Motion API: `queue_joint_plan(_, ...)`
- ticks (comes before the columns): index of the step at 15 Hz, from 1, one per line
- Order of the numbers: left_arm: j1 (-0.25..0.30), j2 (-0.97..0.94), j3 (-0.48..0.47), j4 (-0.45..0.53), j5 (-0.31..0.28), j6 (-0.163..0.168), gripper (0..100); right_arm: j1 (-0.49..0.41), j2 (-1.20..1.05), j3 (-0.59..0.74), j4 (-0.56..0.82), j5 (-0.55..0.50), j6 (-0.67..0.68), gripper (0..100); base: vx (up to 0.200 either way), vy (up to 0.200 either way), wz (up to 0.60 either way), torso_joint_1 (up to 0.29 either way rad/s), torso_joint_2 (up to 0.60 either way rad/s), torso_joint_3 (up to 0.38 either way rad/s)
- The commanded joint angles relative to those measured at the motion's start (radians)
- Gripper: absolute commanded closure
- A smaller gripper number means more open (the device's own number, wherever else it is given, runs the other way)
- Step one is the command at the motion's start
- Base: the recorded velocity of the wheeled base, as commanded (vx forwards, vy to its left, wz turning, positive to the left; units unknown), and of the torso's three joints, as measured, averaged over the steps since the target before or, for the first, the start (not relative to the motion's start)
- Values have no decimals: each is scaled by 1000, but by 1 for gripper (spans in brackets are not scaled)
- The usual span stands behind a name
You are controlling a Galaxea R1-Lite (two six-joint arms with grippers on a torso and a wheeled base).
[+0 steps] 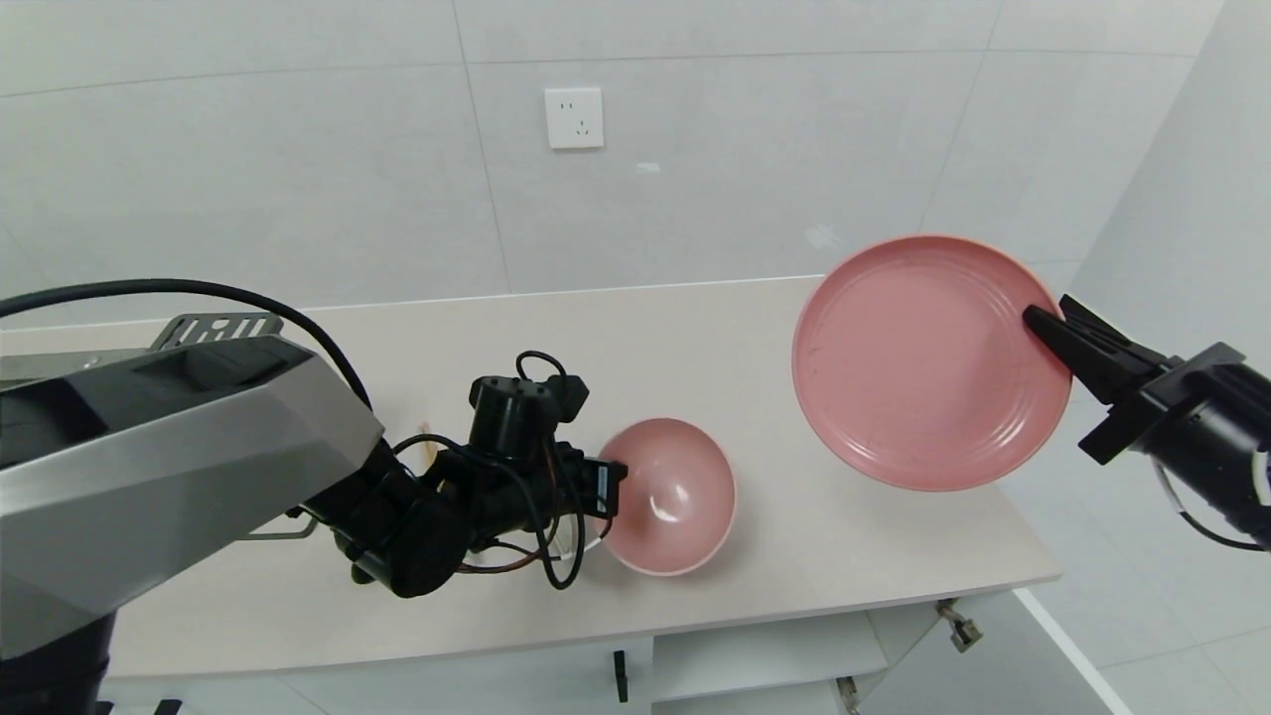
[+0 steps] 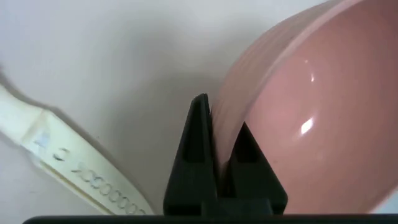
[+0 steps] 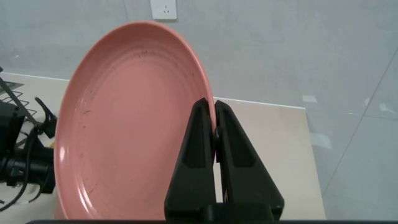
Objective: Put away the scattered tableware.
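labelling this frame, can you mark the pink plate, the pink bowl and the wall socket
pink plate (image 1: 914,367), head view, middle of its face
pink bowl (image 1: 673,497), head view, its inner wall
wall socket (image 1: 574,117), head view, centre of its faceplate

We see the left arm (image 1: 179,437) stretching from the lower left of the frame toward the centre, wrist bent. Its left gripper (image 1: 604,487) pinches the wall of a pink bowl (image 1: 675,497) — one finger inside, one outside. At the right edge, the right arm (image 1: 1211,427) points up-left — the right gripper (image 1: 1043,323) is clamped on the rim of a tilted pink plate (image 1: 914,367).
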Motion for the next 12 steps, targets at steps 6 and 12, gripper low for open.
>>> queue_joint_plan(6,31,-211,17,-103,7,4,100,1,0,-3,-2,0,0,100,0,0,0,0,0,0)
queue_joint_plan(12,44,-196,175,-490,44,19,100,1,-6,-15,-2,-1,-5,100,0,0,0,0,0,0)
